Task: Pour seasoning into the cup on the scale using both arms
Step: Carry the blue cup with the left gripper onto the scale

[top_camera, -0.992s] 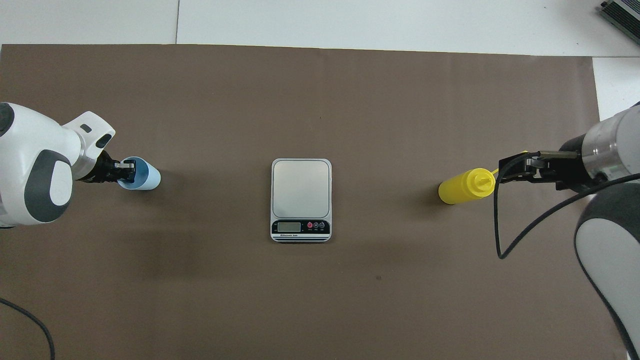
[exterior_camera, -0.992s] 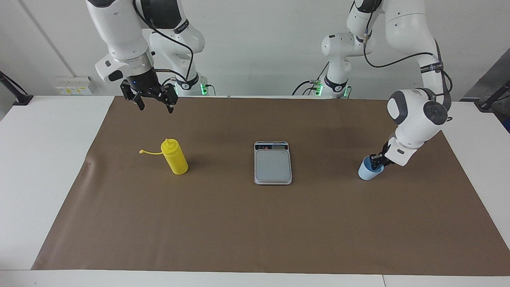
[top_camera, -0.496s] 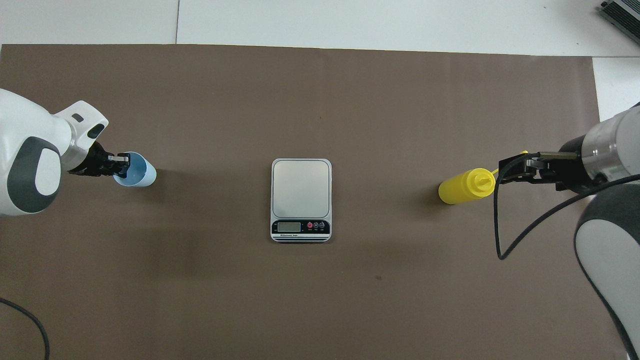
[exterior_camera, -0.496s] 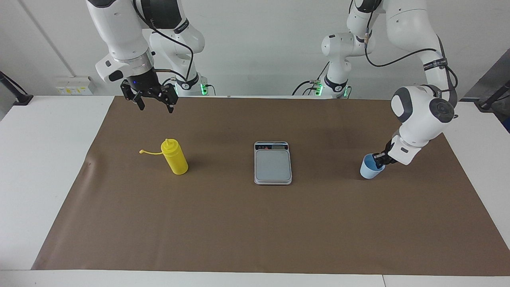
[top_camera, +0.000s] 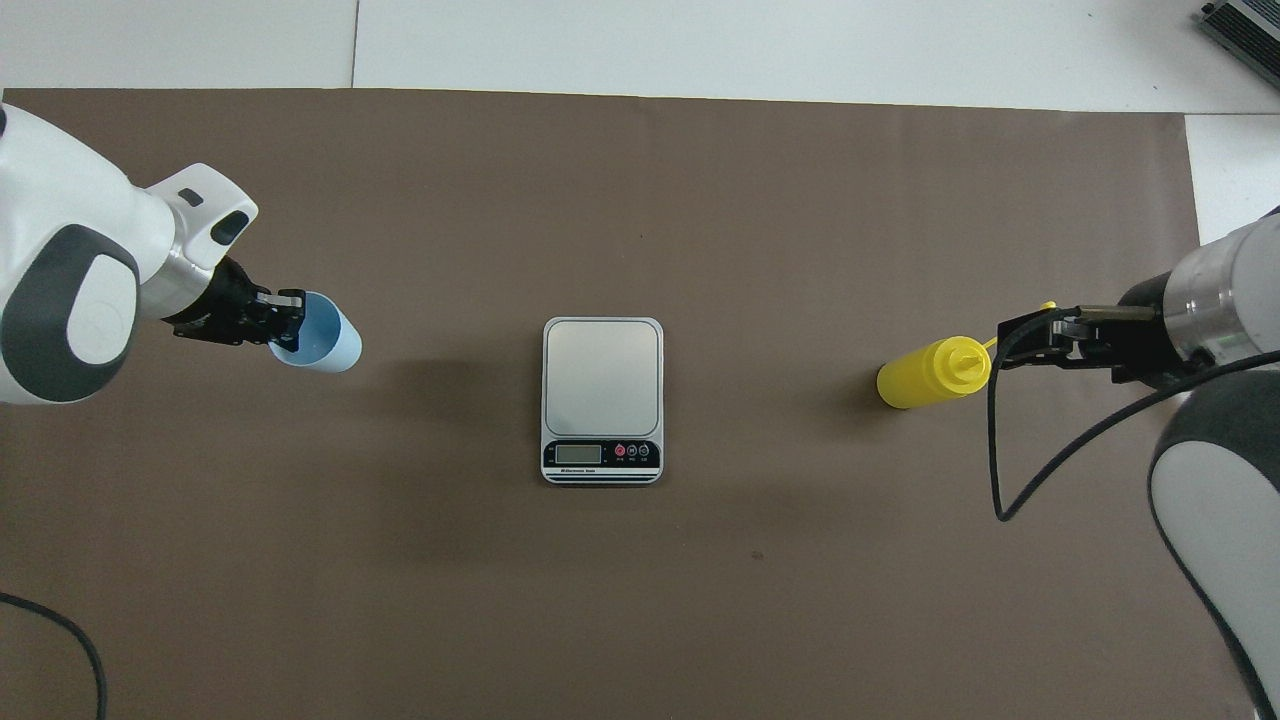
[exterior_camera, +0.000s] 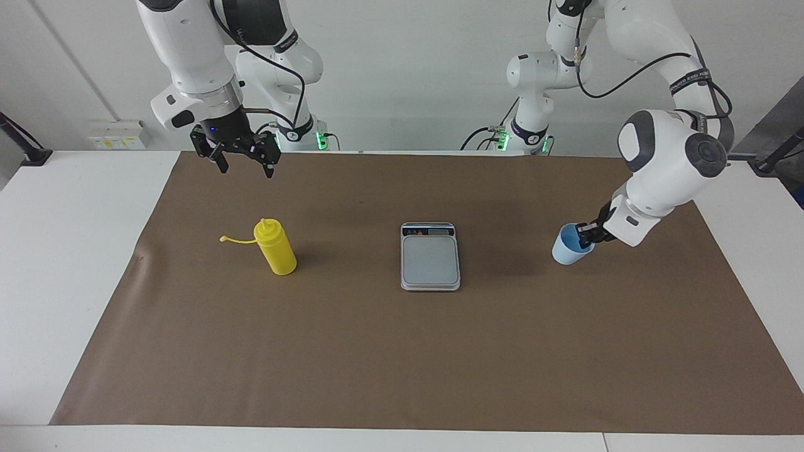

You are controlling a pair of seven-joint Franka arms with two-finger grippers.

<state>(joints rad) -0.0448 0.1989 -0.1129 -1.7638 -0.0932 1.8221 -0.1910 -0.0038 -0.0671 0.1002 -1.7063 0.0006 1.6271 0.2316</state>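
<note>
**Cup lifted clear of the mat, tilted toward the scale**

Since the earlier frames, the left gripper [exterior_camera: 589, 235] had raised the small light-blue tapered cup [exterior_camera: 567, 247] off the brown paper mat [exterior_camera: 402, 351] and carried it toward the scale; the cup's shadow lay apart from it on the mat. Its jaws were pinched on the cup's rim, one fingertip inside the brighter blue interior, the other outside. The cup hung tilted, its mouth turned back toward the gripper, over the mat between the left arm's end of the table and the scale.

The right gripper [exterior_camera: 240, 162] had not shifted: its jaws stood spread, empty, raised over the mat, at the right arm's end. Below it, about as far from the robots, the bright yellow plastic squeeze bottle [exterior_camera: 274, 247] stood upright on the mat, nozzle uncovered, its thin cap strap [exterior_camera: 237, 239] trailing sideways.

At the mat's middle the flat rectangular silver-grey kitchen scale [exterior_camera: 430, 256] lay with its steel plate bare, the dark display strip at the end nearest the robots.
</note>
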